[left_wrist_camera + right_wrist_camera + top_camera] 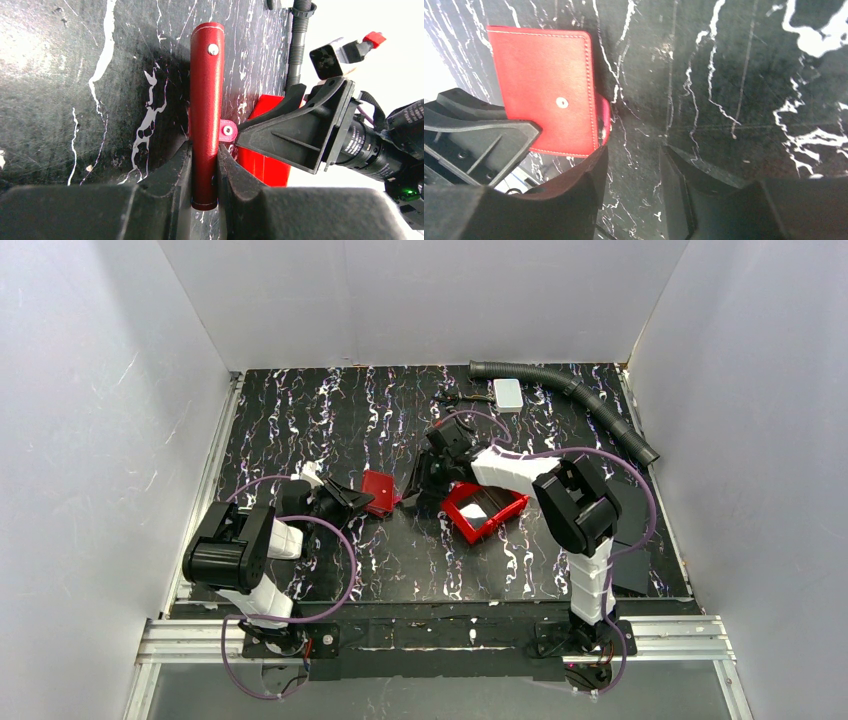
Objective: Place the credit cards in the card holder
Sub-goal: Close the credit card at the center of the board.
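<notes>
Black worktop [50,100] sits under the shut card holder [206,90], squeezed in the left jaws; the open right jaws likely need to pull its snap tab [227,131] next.

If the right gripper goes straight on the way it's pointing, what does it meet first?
Probably the bare table, seen through the open right gripper. The card holder sits just beside that line; one finger might graze its edge, but depth is unclear.
</notes>
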You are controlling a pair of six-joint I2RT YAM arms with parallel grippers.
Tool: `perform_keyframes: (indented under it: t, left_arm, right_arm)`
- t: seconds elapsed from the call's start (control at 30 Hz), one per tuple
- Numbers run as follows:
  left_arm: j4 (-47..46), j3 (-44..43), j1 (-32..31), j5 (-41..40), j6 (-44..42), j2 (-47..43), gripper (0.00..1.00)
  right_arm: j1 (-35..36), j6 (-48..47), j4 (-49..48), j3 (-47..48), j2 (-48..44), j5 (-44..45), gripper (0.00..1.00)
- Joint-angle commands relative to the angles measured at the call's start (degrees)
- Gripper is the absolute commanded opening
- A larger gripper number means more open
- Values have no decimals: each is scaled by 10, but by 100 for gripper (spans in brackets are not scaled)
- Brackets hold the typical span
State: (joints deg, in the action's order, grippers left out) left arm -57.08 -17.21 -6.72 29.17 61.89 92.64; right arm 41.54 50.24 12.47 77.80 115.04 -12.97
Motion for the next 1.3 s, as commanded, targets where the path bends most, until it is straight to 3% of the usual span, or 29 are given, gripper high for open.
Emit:
perform_keyframes:
  t: [0.0,0.3,0.47,0.7,0.97,1.17,1.27]
  left_arm:
    - [-14,9,0,-10,-13,-12,1]
    - [-14,10,0,-10,-13,-13,0]
    - [-14,11,0,-10,-12,-12,0]
    - [-14,10,0,-10,-10,-9,0]
    - [-14,10,0,-10,-11,-11,0]
    - [-14,10,0,-11,-10,-9,0]
    - [-13,11,0,-11,-10,-8,0]
  right_arm:
    - [2,10,-25,-14,-29,10,52]
    - [3,15,-40,-3,-5,-17,43]
    - [3,17,-48,-15,-32,-14,51]
    - [3,17,-49,4,-12,-23,52]
    - [4,31,-76,1,9,-38,31]
    - [4,39,-91,-5,12,-47,27]
    - [4,39,-97,-5,12,-47,18]
